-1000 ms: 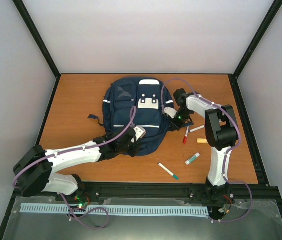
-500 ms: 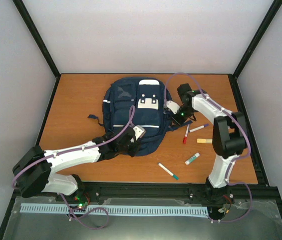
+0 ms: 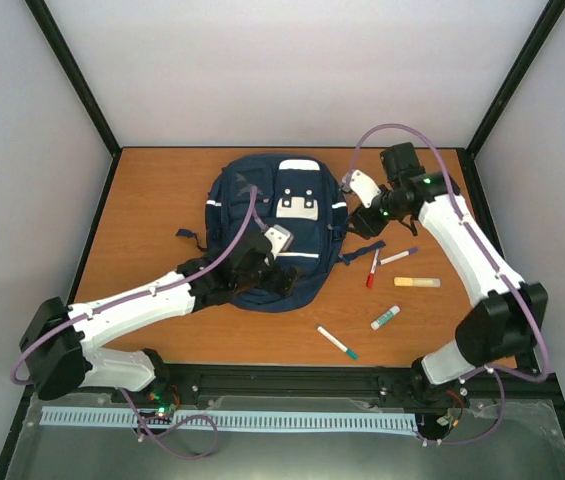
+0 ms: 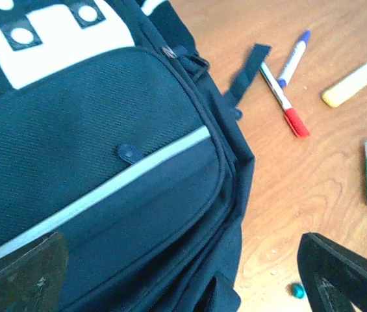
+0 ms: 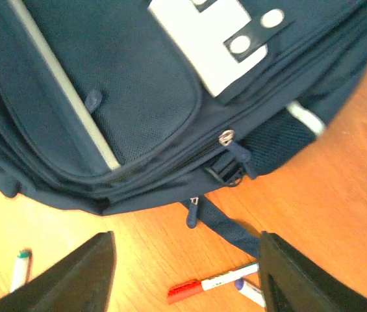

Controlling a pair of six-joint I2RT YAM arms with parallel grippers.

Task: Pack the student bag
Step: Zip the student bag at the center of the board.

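The student bag is a navy backpack lying flat on the wooden table, front pocket up, with white stripes and a white buckle patch. My left gripper hovers over its lower front edge. In the left wrist view the bag fills the left side and the left gripper is open with nothing between its fingers. My right gripper hangs by the bag's right side. In the right wrist view it stands open above the table, near a zipper pull and a strap of the bag.
Right of the bag lie a red-capped marker, a blue-capped pen, a yellow highlighter, a glue stick and a teal-capped marker. Black frame posts border the table.
Both grippers have gone from shut to open. The right arm has lifted and swung back and right, away from the bag's side. The left gripper has shifted slightly further over the bag.
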